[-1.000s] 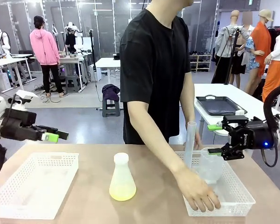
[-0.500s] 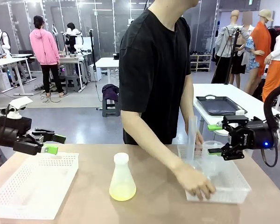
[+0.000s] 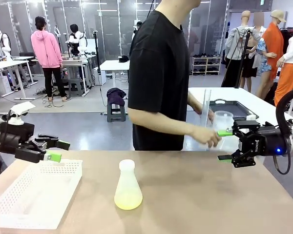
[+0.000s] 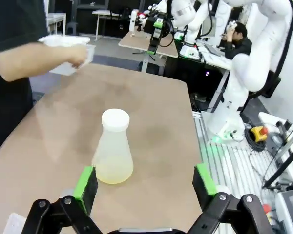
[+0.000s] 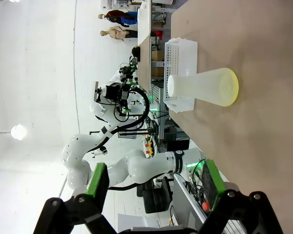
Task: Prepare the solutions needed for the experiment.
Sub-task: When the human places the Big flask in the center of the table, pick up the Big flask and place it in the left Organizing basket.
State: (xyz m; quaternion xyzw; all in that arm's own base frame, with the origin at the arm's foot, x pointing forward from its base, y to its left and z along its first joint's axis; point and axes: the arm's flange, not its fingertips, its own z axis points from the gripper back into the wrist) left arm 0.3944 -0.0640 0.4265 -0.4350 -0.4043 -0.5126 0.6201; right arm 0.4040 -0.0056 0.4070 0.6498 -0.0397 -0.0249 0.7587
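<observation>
A brown desk [image 3: 195, 195] stands in an open lab hall with other benches and people behind it; a person in a black T-shirt stands at its far side. Near the middle of the desk a frosted conical flask [image 3: 128, 185] stands upright, a white cap on its neck; the solutions [image 3: 128, 201] lie in its bottom as a shallow pale yellow-green layer. On the robot's left part of the desk sits a white mesh basket [image 3: 19, 214], just beside the flask but apart from it. The person's hand [image 3: 208, 136] holds a second white basket [image 3: 234, 144] lifted off the desk at the far right, with a clear tall cylinder [image 3: 205, 109] and a clear beaker [image 3: 223, 120] standing in it. The left tool [image 3: 55, 150] hovers above the left basket, its green-padded fingers spread wide and holding nothing; the right tool [image 3: 224, 145] hangs beside the lifted basket, fingers likewise wide apart and empty; whether it touches that basket cannot be told.
</observation>
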